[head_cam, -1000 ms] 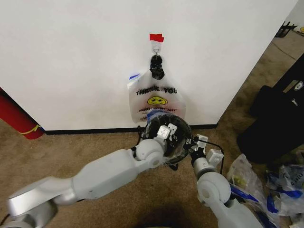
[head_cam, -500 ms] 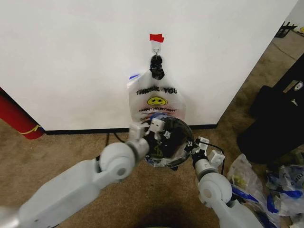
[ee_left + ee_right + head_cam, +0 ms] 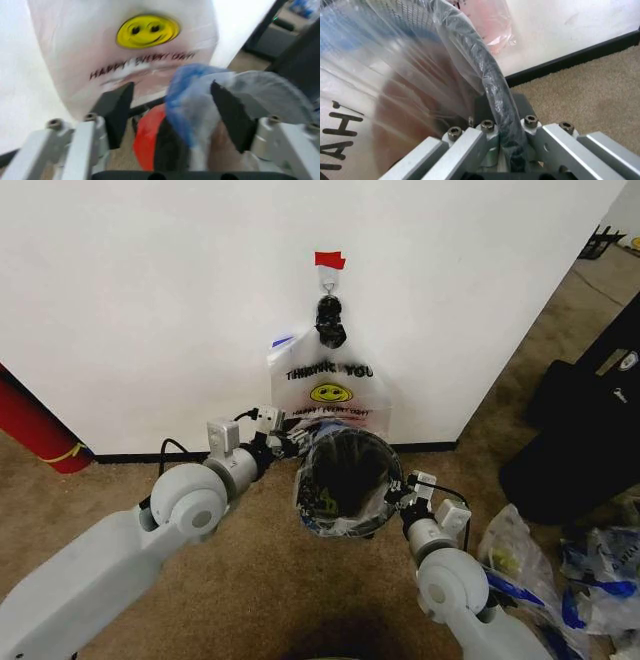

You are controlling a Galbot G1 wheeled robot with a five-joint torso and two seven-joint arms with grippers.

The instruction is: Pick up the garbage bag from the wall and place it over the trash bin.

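At the foot of the wall: the small round black wire-mesh trash bin stands on the brown carpet with a thin translucent plastic garbage bag draped over its rim
Wall: plain white painted wall carries another such bag, smiley-printed, hanging from a small metal hook under a red tape patch
Left gripper: fingers spread, at the bin's left rim, a blue-tinted fold of film between them, not pinched
Right gripper: fingers pressed onto the bin's black rim and the film over it
Risk: I judge the loose left edge could slip into the bin, since nothing clamps it there
View difference: right wrist view shows the rim pinch; head view shows the whole bin and hook
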